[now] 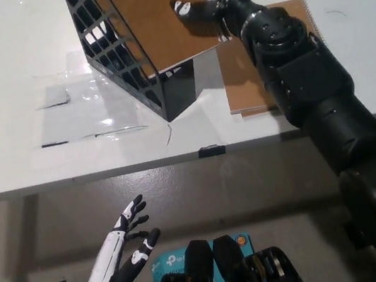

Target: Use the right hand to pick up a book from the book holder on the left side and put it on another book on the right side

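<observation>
A black mesh book holder (112, 45) stands tilted on the white table (3, 56), left of centre. A brown spiral-bound book (147, 18) leans in it. My black right hand (212, 0) is shut on this book at its spiral edge, thumb on the cover and the other fingers behind the edge. To the right, a second brown spiral book (244, 82) lies flat on the table, partly hidden under my right arm. Below the table edge at lower left hangs my white left hand (120, 255), open and holding nothing.
A clear plastic sheet (79, 108) lies flat on the table left of the holder. The table's front edge (107, 174) runs across the middle of the picture. Beneath it is grey floor, with a teal box (166, 267) on it.
</observation>
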Robot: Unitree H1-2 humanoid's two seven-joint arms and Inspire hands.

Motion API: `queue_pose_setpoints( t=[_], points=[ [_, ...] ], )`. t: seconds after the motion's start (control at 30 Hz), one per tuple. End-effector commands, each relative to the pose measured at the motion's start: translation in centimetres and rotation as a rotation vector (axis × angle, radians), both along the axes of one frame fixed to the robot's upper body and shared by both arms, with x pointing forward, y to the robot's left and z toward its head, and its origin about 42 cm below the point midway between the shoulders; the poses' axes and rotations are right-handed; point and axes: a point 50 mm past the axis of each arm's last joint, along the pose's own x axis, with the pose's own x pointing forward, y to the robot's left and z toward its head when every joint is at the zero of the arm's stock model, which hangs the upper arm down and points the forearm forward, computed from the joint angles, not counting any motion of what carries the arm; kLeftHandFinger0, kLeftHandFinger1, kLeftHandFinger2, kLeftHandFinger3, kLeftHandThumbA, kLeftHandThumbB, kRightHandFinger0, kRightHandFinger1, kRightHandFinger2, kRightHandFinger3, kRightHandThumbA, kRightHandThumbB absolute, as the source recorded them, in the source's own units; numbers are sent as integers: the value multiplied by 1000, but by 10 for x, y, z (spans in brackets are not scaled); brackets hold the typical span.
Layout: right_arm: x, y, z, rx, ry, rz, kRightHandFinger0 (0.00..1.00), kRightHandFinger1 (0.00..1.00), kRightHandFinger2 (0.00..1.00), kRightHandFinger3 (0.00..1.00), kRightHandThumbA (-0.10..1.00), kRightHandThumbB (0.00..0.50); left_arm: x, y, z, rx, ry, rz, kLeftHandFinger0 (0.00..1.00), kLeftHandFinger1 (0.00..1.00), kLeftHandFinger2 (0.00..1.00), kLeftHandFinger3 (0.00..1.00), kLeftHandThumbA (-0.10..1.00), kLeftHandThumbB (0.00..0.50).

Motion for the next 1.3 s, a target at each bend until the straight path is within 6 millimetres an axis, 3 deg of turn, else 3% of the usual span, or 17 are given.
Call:
queue_pose_setpoints(
  t=[0.0, 0.3, 0.5, 0.8, 0.9, 1.03, 1.1, 1.27],
  points=[
    [-2, 4, 95, 253, -252, 31, 0, 479, 823, 845, -100, 123, 9, -1, 11, -18, -44, -30, 743, 851, 1000, 1000, 861, 184],
    [-29, -10, 173, 462, -390, 105, 0, 480, 822, 813, -100, 110, 22, -2, 19, -8, -84, -36, 713, 826, 990, 1000, 865, 170],
    [-46, -25, 201, 529, -419, 141, 0, 445, 800, 802, -100, 113, 23, -3, 20, 4, -84, -38, 706, 830, 1000, 1000, 894, 168],
    [-42, -43, 191, 684, -328, 161, 0, 450, 849, 845, -100, 87, 23, -4, 19, -6, -76, -40, 704, 829, 1000, 1000, 899, 163],
    [-34, -52, 186, 905, -210, 238, 0, 426, 889, 960, -100, 35, 24, -5, 20, -6, -79, -37, 695, 821, 997, 1000, 908, 155],
    [-23, -68, 178, 1074, -105, 239, 0, 391, 797, 1000, -100, 82, 24, -4, 19, -13, -84, -38, 698, 822, 995, 1000, 916, 166],
    [-19, -79, 173, 1140, -76, 176, 0, 381, 799, 1000, -100, 89, 24, -4, 19, -19, -82, -38, 701, 825, 999, 1000, 913, 170],
    [-11, -106, 160, 1203, -41, 222, 0, 243, 644, 1000, -100, 86, 24, -3, 19, -13, -84, -33, 691, 819, 998, 1000, 924, 175]
  ],
)
